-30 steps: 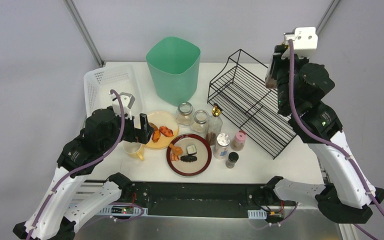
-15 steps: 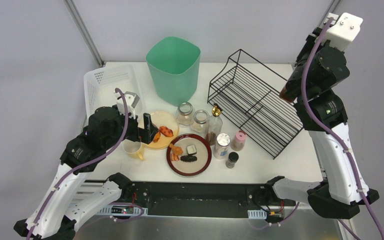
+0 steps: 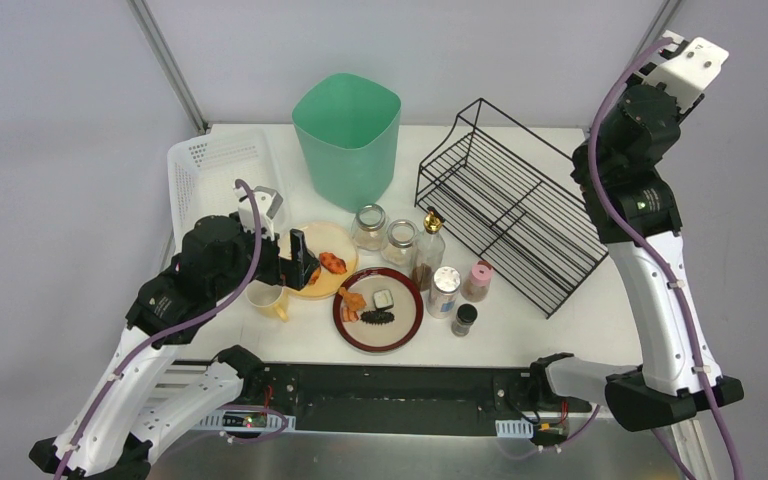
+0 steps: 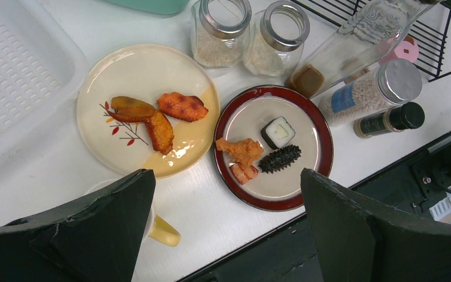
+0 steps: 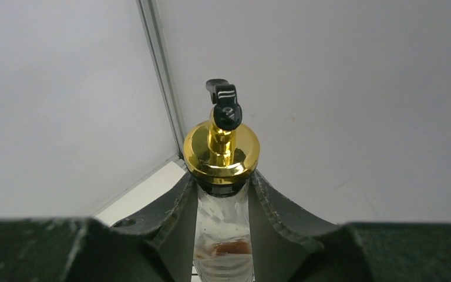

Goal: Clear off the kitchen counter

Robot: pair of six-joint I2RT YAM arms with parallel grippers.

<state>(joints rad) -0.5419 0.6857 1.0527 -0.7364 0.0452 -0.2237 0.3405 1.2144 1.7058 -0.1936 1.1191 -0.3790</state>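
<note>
- right fingers (image 5: 173, 217) are pinching a clear glass bottle with a gold pump cap (image 5: 222, 147), held high at the upper right of the top view
- left fingers (image 4: 94, 229) are spread wide, hovering over a cream plate of fried bits (image 4: 144, 70)
- white worktop (image 3: 560, 325) fills the middle of the top view, loaded with 2 plates, jars and shakers
- my guess: it's mid bottle-stowing, and next the bottle needs lowering upright onto the black wire rack (image 3: 505, 215)

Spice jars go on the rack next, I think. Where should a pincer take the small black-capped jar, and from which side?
Probably its round body below the cap, coming from its right. The black-capped jar stands upright; the silver-lidded jar and pink-capped jar crowd its far side, the red-rimmed plate its left; only counter lies right.
</note>
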